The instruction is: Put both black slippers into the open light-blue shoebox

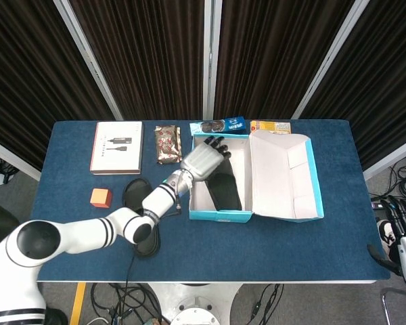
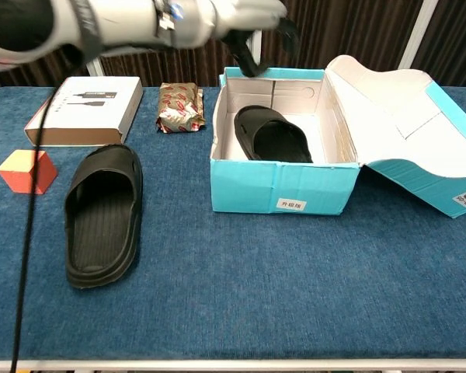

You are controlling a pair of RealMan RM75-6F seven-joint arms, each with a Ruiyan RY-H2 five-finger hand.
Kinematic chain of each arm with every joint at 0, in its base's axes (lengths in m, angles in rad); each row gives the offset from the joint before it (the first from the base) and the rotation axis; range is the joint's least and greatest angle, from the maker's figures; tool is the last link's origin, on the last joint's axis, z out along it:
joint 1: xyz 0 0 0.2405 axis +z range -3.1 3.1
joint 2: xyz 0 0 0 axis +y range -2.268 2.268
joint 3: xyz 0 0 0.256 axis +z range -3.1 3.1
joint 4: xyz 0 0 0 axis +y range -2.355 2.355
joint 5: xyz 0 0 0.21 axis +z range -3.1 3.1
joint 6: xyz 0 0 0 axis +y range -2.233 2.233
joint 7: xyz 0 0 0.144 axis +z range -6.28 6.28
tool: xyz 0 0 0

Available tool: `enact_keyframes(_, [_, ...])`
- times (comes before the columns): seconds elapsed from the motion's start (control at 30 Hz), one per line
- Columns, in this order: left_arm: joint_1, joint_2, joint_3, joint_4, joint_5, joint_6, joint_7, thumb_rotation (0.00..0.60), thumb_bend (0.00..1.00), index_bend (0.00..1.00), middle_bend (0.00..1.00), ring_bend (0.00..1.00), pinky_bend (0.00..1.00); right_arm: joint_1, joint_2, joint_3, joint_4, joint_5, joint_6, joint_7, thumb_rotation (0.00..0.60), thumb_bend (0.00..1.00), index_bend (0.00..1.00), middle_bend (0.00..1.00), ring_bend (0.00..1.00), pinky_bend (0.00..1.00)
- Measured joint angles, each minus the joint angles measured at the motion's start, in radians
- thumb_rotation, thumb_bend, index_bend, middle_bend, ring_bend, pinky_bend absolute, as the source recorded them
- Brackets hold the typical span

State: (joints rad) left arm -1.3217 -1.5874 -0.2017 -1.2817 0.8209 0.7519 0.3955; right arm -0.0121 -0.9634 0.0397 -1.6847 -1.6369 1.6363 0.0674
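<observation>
- Orange-and-yellow block [image 2: 27, 170]: sits at the table's left edge, just left of the loose slipper.
- White book-shaped box [image 1: 116, 146]: lies flat at the back left of the blue table [image 2: 295, 295].
- Loose black slipper [image 2: 103, 212]: lies sole-down on the table between the block and the shoebox, well apart from the box wall; in the head view the left forearm partly covers it.
- Brown foil packet [image 2: 179, 107]: rests behind the loose slipper, between the white box and the shoebox.
- Left hand [image 1: 203, 158]: raised above the shoebox's back left corner, holding nothing; its dark fingertips [image 2: 245, 61] are spread apart and point down over the rim.
- Light-blue shoebox [image 2: 279, 190]: stands open near the table's centre, its lid [image 1: 285, 177] hinged outward to the right.
- Boxed black slipper [image 2: 273, 137]: lies inside the shoebox on its floor, toward the left wall, not touched by the hand.
- Blue snack pack [image 1: 219, 125] and yellow snack pack [image 1: 270, 126]: lie behind the shoebox along the far table edge.
- Right hand [image 1: 404, 238]: visible only at the frame's lower right edge, off the table; whether its fingers are spread or curled cannot be told.
</observation>
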Motion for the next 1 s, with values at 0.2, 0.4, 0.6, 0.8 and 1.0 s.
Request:
enact_keyframes(0.2, [0.157, 0.145, 0.014, -0.149, 0.017, 0.1, -0.077, 0.6, 0.27, 0.2, 0.16, 0.16, 0.19, 0.01, -0.007, -0.001, 0.015, -0.006, -0.013, 0.014, 0.6, 0.12, 0.0, 0.04, 0.0, 0.0])
enact_keyframes(0.4, [0.275, 0.265, 0.095, -0.288, -0.054, 0.143, -0.055, 0.6, 0.12, 0.19, 0.16, 0.42, 0.32, 0.021, -0.015, -0.002, 0.027, -0.014, -0.024, 0.027, 0.6, 0.12, 0.0, 0.04, 0.0, 0.0])
enact_keyframes(0.6, [0.309, 0.302, 0.16, -0.366, -0.208, 0.107, -0.002, 0.6, 0.06, 0.11, 0.16, 0.56, 0.49, 0.024, -0.016, -0.005, 0.03, -0.021, -0.025, 0.03, 0.6, 0.12, 0.0, 0.04, 0.0, 0.0])
enact_keyframes(0.8, [0.349, 0.324, 0.202, -0.452, -0.244, 0.085, -0.001, 0.6, 0.02, 0.08, 0.14, 0.65, 0.62, 0.016, -0.016, -0.009, 0.033, -0.021, -0.011, 0.034, 0.6, 0.12, 0.0, 0.04, 0.0, 0.0])
enact_keyframes(1.0, [0.351, 0.282, 0.205, -0.421, -0.314, 0.071, -0.006, 0.6, 0.02, 0.05, 0.11, 0.66, 0.64, 0.014, -0.021, -0.012, 0.044, -0.021, -0.011, 0.046, 0.6, 0.12, 0.0, 0.04, 0.0, 0.0])
